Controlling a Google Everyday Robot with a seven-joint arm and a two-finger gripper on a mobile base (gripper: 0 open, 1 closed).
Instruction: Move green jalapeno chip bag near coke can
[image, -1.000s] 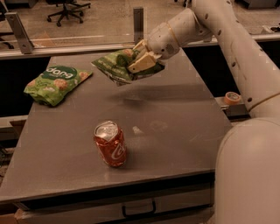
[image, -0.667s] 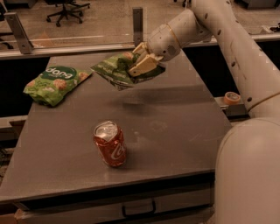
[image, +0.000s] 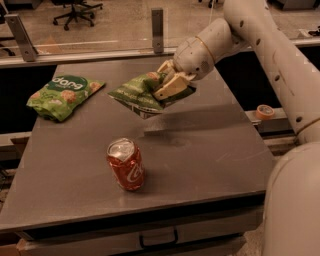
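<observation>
Currently the arm reaches in from the upper right, its pale forearm angled down and left across the far half of the tabletop (image: 210, 150), wrist bent so the hand (image: 169, 88) points down-left. Hand state: fingers pinched on the right-hand end of the green jalapeno chip bag (image: 142, 92). The bag hangs clear of the surface, tilted, with its free end sticking out to the left; its shadow lies on the tabletop below and a little nearer the front. The coke can (image: 126, 165) stands upright on the front-left part of the tabletop, slightly dented, silver top showing, well apart from the held bag and nearer the camera. A brighter green bag (image: 62, 95) with a dark round logo lies flat at the far-left edge, apart from both. A roll of tape (image: 264, 111) sits on the ledge off the right side. An office chair (image: 75, 10) stands on the floor beyond the rail. Against the frame one second back: hand and bag sit lower in view and slightly to the right, so the bag has come down and toward the front, closing some of the gap to the can; the grip on the bag looks unchanged, same end clamped. Can and brighter bag are in the same places as before.
</observation>
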